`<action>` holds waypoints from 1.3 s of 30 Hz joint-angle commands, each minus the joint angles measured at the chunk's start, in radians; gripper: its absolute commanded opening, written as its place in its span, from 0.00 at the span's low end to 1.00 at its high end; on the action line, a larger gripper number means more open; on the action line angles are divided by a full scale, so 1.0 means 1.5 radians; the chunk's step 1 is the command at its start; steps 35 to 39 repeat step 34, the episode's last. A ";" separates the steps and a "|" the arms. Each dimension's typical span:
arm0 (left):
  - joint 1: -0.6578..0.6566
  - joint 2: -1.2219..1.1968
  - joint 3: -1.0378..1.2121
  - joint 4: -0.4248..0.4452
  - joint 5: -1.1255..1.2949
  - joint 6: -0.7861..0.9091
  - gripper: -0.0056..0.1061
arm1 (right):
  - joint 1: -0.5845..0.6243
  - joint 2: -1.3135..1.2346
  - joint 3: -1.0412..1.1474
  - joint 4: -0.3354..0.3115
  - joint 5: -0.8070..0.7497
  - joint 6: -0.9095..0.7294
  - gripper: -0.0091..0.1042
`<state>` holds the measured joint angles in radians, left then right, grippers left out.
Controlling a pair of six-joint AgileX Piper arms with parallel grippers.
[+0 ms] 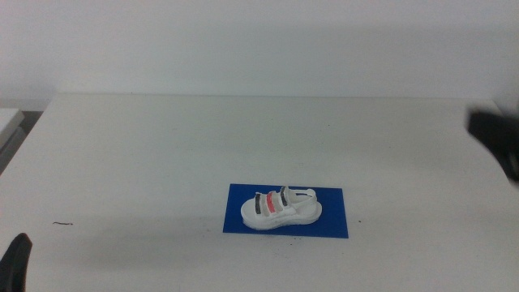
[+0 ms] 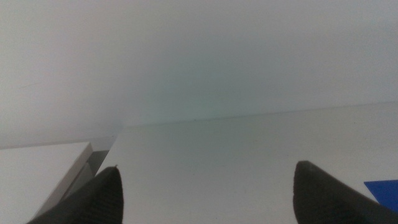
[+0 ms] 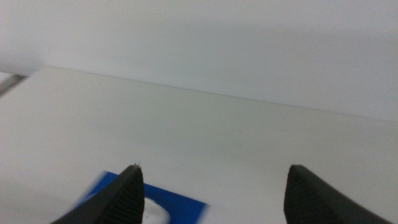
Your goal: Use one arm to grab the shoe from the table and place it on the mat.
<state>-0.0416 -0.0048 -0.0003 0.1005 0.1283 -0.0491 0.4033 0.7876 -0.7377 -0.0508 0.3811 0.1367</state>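
- the white sandal [image 1: 281,208] lies on the blue mat [image 1: 328,217], sole down, within the mat's left and middle part; its toe points left and its heel strap sits toward the right.
- two dark straps and one red strap cross the top of the sandal.
- the mat lies flat on the white tabletop [image 1: 162,154], a little right of centre and toward the near edge, its long sides running left to right.
- the right pincer [image 3: 211,186] is up off the tabletop with its two dark jaws spread wide and nothing between them; in the middle view the right arm [image 1: 496,138] shows as a blurred dark shape at the right edge, well apart from the sandal.
- the right wrist view catches a blurred corner of the mat [image 3: 174,205] beside one jaw.
- the left pincer [image 2: 205,193] waits at the near left corner, jaws released and empty; only a dark tip [image 1: 16,261] shows in the middle view.
- a small dark speck [image 1: 62,223] lies on the tabletop at the near left.
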 commanded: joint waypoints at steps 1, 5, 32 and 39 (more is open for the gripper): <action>-0.005 0.003 0.000 -0.003 -0.009 -0.001 0.89 | -0.057 -0.081 0.122 0.034 -0.095 -0.078 0.58; -0.005 0.003 0.000 -0.003 -0.009 -0.001 0.89 | -0.115 -0.195 0.278 0.049 -0.194 -0.129 0.58; -0.005 0.003 0.000 -0.003 -0.009 -0.001 0.89 | -0.176 -0.525 0.492 -0.016 -0.193 -0.108 0.58; -0.005 0.003 0.000 -0.003 -0.009 -0.001 0.89 | -0.176 -0.525 0.492 -0.016 -0.193 -0.108 0.58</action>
